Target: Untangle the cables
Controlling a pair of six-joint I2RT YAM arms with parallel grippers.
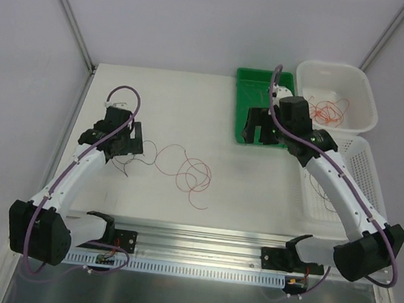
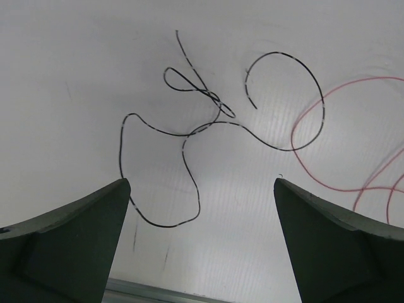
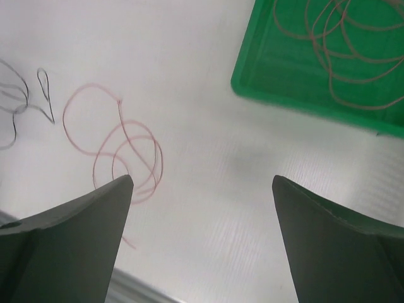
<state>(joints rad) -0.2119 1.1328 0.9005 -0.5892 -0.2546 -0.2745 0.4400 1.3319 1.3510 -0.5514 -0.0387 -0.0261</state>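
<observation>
The left jaws stood wide open, gripping nothing, and both dark fingers [image 2: 76, 240] showed at the lower corners of the left wrist view. Between and beyond them the black cable [image 2: 189, 136] lay loose on the white table [image 1: 192, 107], far to the left of the green tray [image 1: 243, 105]. Its lowest loop ran close by the left finger's tip, and whether they touched could not be told. On the side towards the tray, the black cable's widest arc met a curve of the red cable [image 1: 186, 168]. Which of the 2 lay on top could not be told.

The red cable sprawled in several overlapping loops on the table, left of the tray and nearer the arm bases, between the black cable and the tray. No jaws touched it.

The right jaws were also wide open and held nothing. In the top view they hung at the tray's near edge. The right wrist view showed bare table between the fingers, with the tray's corner beyond them.

Inside the tray lay a reddish-orange cable [image 3: 341, 50], coiled in loose rings.

Just to the right of the tray stood a white bin [image 1: 368, 96] with an orange cable [image 1: 328, 110] curled in it. A white mesh basket [image 1: 358, 163] sat right of the tray and nearer the bases, partly under the right arm.
</observation>
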